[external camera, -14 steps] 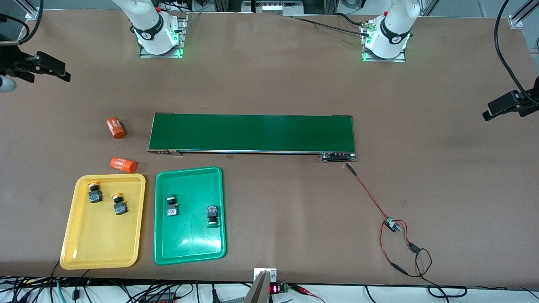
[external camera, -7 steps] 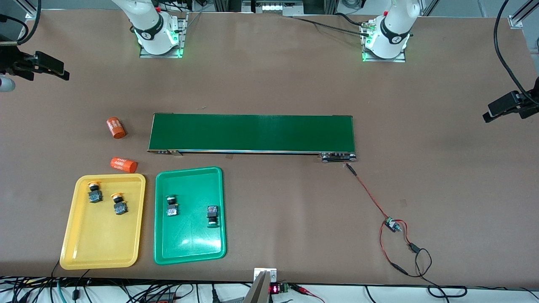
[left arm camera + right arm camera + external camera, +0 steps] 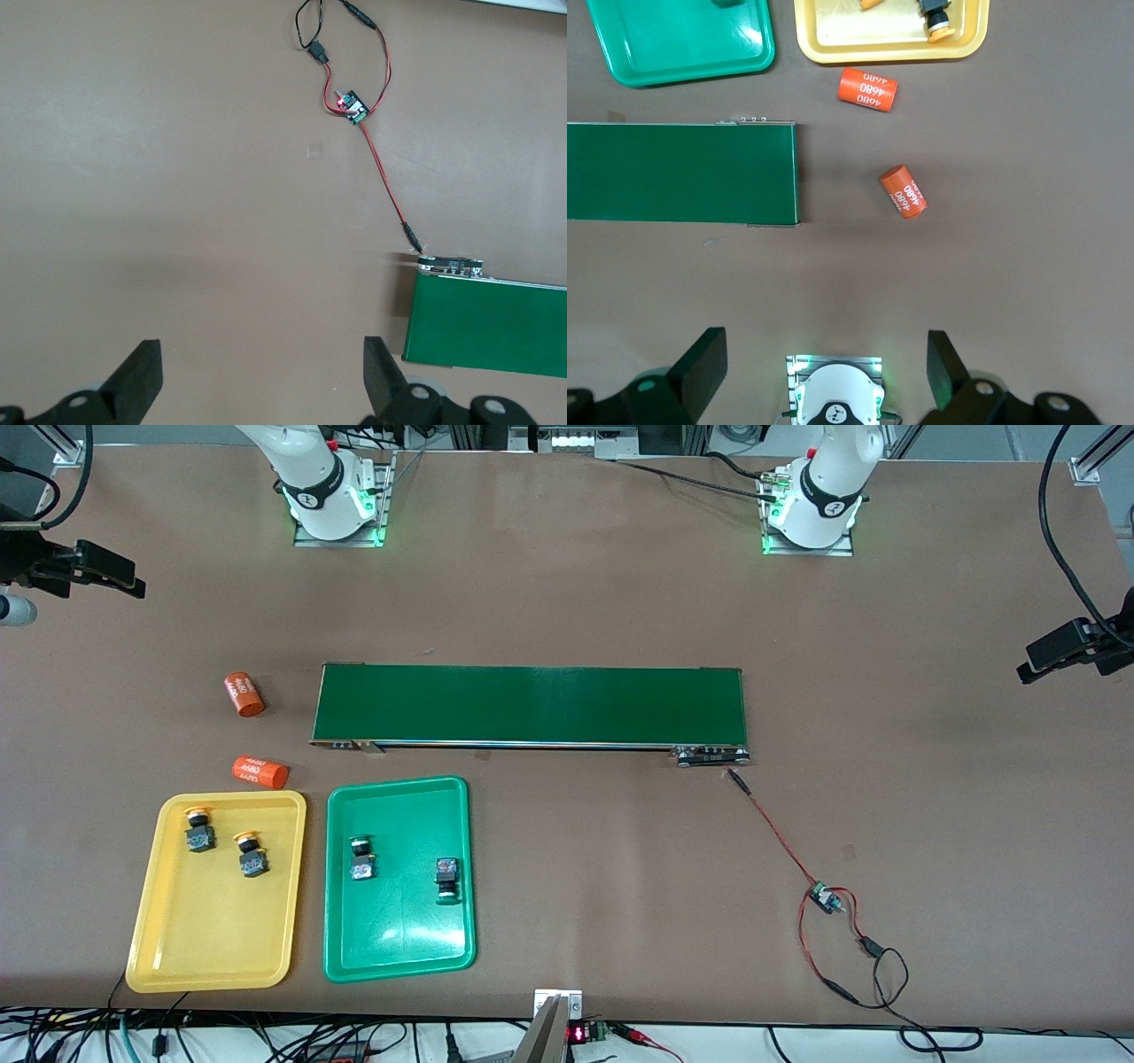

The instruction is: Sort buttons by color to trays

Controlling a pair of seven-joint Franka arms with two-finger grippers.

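Yellow tray (image 3: 151,921): two yellow-capped buttons (image 3: 199,830) (image 3: 252,855) lie in its end farther from the front camera.
Green tray (image 3: 399,948): two green buttons (image 3: 360,859) (image 3: 447,879), apart from each other.
Left gripper (image 3: 257,376): jaws apart, holding nothing, high over bare table.
Right gripper (image 3: 824,367): jaws apart, holding nothing, over bare table.

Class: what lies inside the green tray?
Inside the green tray lie two buttons, apart. Their black bodies show; cap colour is hard to tell against the green.
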